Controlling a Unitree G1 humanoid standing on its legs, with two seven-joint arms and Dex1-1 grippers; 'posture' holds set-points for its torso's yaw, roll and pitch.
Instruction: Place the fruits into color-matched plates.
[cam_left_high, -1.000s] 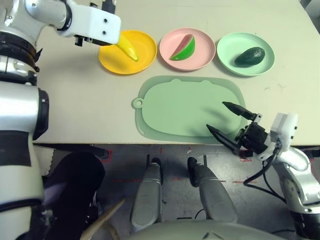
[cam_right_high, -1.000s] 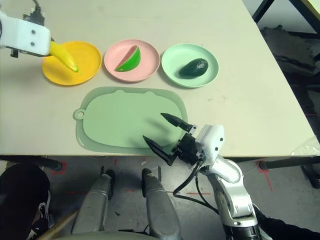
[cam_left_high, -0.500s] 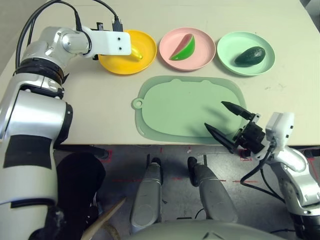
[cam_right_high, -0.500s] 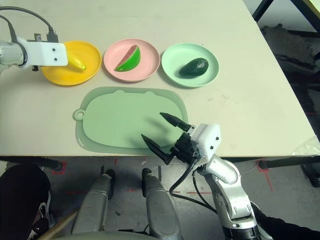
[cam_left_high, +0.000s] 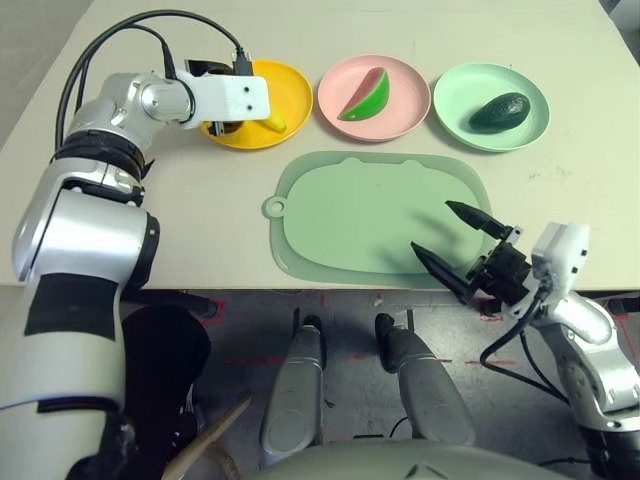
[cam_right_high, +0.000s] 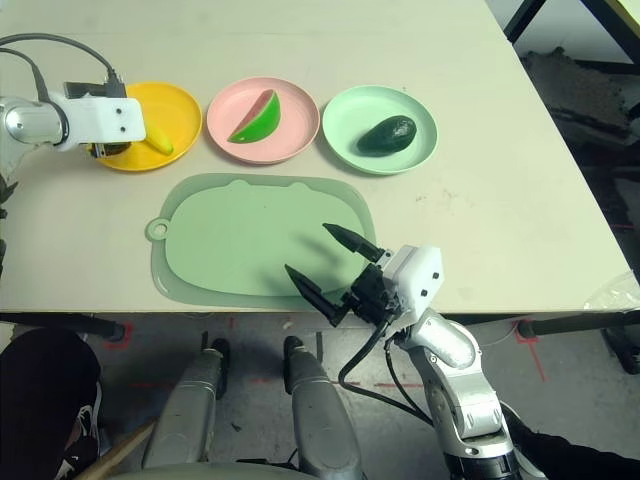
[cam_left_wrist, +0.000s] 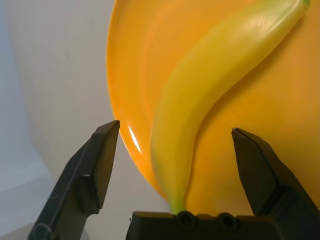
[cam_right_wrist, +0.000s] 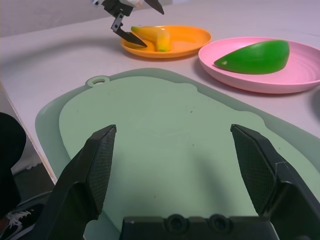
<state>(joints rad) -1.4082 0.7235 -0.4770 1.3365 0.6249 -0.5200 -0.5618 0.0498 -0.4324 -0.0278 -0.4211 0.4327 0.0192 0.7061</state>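
Landmark: the cutting board (cam_left_high: 380, 212), pale green, flat on the table.

Nearest the robot, the right gripper (cam_left_high: 462, 248) hovered over the board's near right corner, fingers spread wide, nothing between them. It looked parked, facing the plates across the board, most likely because no fruit remained on the board to collect.

Beyond the board's far edge stood the three plates in a row. Past the far right corner, the mint green plate (cam_left_high: 491, 105) held the avocado (cam_left_high: 499, 111). Past the middle of the far edge, the pink plate (cam_left_high: 374, 97) held the watermelon wedge (cam_left_high: 365, 97), lying on its side. Past the far left corner, the yellow-orange plate (cam_left_high: 287, 96) held the banana (cam_left_wrist: 212, 85), resting on the plate's floor. The left gripper (cam_left_wrist: 177, 145) was low at this plate, fingers wide on either side of the banana's near end and not touching it — a released fruit, by my reading.

Each fruit sat on its matching colour; task judged essentially complete.

The table (cam_left_high: 180, 210) was plain beige and matte. Beneath its near edge was grey floor with red tape marks (cam_left_high: 350, 360).
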